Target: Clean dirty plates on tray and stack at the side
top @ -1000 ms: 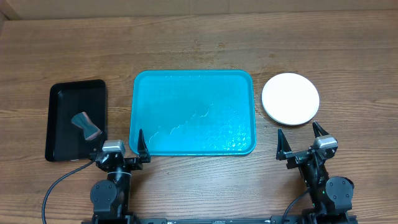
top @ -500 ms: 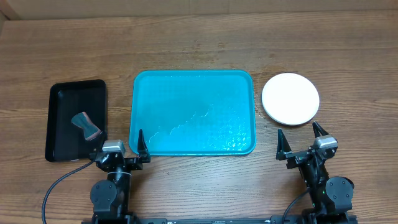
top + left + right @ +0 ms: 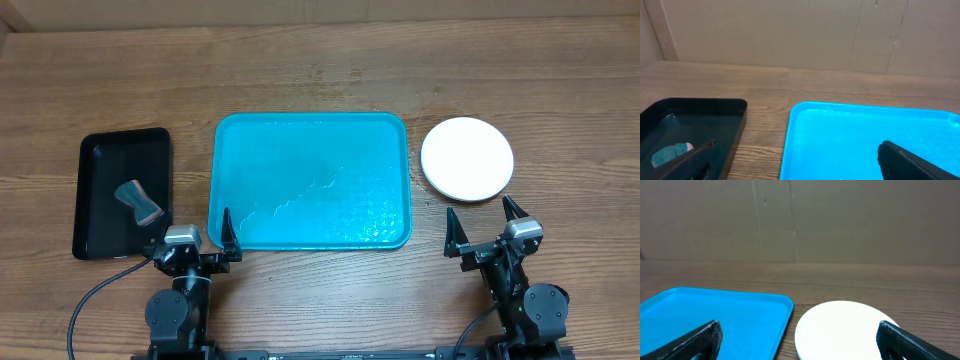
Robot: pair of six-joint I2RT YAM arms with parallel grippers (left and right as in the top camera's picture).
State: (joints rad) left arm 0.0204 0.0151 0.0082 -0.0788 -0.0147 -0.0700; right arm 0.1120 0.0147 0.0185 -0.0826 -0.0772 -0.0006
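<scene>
Plates first: I could make out only one white plate, lying flat on the wooden worktop at the right of the overhead frame, just beside the turquoise tray and not touching it. Whether other plates lay beneath it I could not tell. Its top face looked plain white, with no smears. The tray sat in the centre with nothing on it but a pale wavy streak across its floor.

Against the frames from a second and half a second earlier, I found no difference: tray, plate and both arms were in the same places.

The left end effector sat at the lower left, its fingers spread wide apart and holding nothing, near the tray's lower-left corner. The right end effector sat at the lower right, just below the plate, also spread wide and holding nothing.

The overhead view alone showed the whole black tray at the left and the small grey block lying in it. The left wrist view caught only part of that block at its lower left, and never showed the plate. The right wrist view showed the plate low and centre-right, with the tray's corner to its left. The wrist views showed more of the cardboard wall than the overhead view did.
</scene>
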